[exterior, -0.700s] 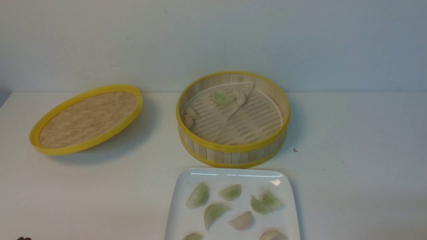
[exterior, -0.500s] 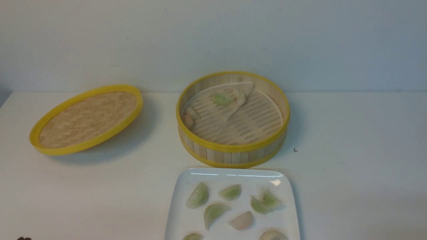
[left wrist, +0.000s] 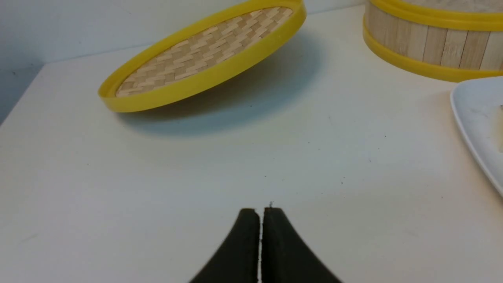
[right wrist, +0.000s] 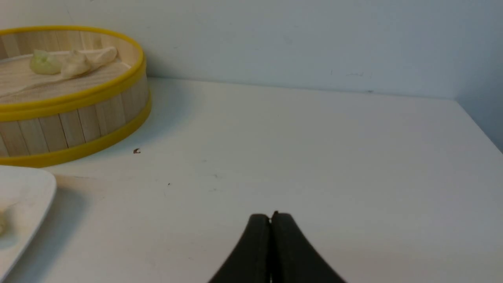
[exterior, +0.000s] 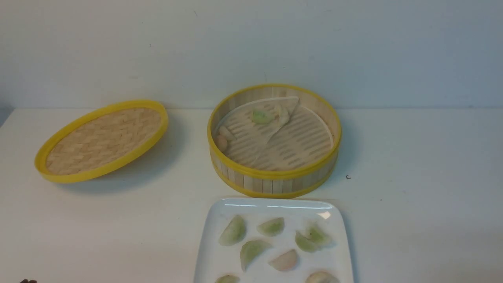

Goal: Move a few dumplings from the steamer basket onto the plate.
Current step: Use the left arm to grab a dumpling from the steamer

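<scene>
The steamer basket (exterior: 275,179) stands at mid table with its white liner folded back. A green dumpling (exterior: 261,116) and pale ones (exterior: 224,137) lie inside it. In front of it, the white plate (exterior: 212,236) carries several dumplings, such as a green one (exterior: 234,231) and a pinkish one (exterior: 285,260). My left gripper (left wrist: 259,212) is shut and empty over bare table, left of the plate (left wrist: 471,118). My right gripper (right wrist: 270,217) is shut and empty, right of the basket (right wrist: 78,122). In the front view only a dark speck of the left arm (exterior: 27,281) shows.
The shallow woven lid (exterior: 102,141) lies tilted at the back left. A small dark fleck (exterior: 347,177) sits on the table right of the basket. A wall closes off the table's far edge.
</scene>
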`<state>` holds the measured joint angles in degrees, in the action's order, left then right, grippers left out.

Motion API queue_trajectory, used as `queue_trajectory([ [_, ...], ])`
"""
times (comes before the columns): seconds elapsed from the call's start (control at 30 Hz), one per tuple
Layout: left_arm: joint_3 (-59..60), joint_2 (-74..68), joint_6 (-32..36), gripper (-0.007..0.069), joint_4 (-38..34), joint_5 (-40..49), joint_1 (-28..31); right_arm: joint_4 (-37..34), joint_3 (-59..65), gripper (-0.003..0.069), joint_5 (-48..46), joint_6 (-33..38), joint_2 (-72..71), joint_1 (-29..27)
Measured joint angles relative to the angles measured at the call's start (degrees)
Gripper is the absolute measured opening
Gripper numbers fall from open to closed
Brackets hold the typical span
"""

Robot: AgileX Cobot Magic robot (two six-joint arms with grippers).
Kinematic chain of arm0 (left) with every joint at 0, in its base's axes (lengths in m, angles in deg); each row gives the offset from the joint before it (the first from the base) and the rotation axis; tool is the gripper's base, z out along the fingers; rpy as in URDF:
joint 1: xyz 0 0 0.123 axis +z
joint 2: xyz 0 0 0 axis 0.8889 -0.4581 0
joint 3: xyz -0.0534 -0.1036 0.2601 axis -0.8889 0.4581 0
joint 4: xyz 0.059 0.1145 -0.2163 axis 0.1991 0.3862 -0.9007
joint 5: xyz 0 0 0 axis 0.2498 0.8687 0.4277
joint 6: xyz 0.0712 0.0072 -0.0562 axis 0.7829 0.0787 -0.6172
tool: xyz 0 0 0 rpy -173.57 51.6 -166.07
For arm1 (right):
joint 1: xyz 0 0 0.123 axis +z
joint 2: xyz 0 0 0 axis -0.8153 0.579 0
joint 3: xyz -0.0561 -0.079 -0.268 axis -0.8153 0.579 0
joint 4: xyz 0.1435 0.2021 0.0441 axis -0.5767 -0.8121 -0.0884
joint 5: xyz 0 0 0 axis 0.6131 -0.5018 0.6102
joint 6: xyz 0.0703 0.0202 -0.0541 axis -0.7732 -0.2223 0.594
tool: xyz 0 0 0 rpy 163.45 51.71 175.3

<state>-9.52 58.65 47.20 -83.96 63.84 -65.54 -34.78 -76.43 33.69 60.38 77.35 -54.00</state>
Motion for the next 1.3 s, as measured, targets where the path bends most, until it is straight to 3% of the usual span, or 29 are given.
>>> queue_trajectory([
  [0.6, 0.0, 0.0, 0.4, -0.0006, 0.5, -0.1, 0.0, 0.0, 0.0, -0.0015, 0.0, 0.0, 0.0, 0.0],
  [0.7, 0.0, 0.0, -0.3, -0.0006, 0.1, -3.5, 0.0, 0.0, 0.0, -0.0015, 0.0, 0.0, 0.0, 0.0],
  [0.77, 0.0, 0.0, -2.6, -0.0006, -2.7, -6.8, 0.0, 0.0, 0.0, -0.0015, 0.0, 0.0, 0.0, 0.0],
  [1.0, 0.0, 0.0, -14.8, -0.0006, -23.3, -18.7, 0.0, 0.0, 0.0, -0.0015, 0.0, 0.0, 0.0, 0.0],
  [1.1, 0.1, 0.0, -15.6, -0.0006, -28.8, -21.8, 0.0, 0.0, 0.0, -0.0015, 0.0, 0.0, 0.0, 0.0],
  [1.2, 0.1, 0.0, -16.0, -0.0006, -34.2, -30.6, 0.0, 0.0, 0.0, -0.0015, 0.0, 0.0, 0.0, 0.0],
  [1.3, -0.3, 0.0, -16.2, -0.0006, -35.7, -35.4, 0.0, 0.0, 0.0, -0.0015, 0.0, 0.0, 0.0, 0.0],
])
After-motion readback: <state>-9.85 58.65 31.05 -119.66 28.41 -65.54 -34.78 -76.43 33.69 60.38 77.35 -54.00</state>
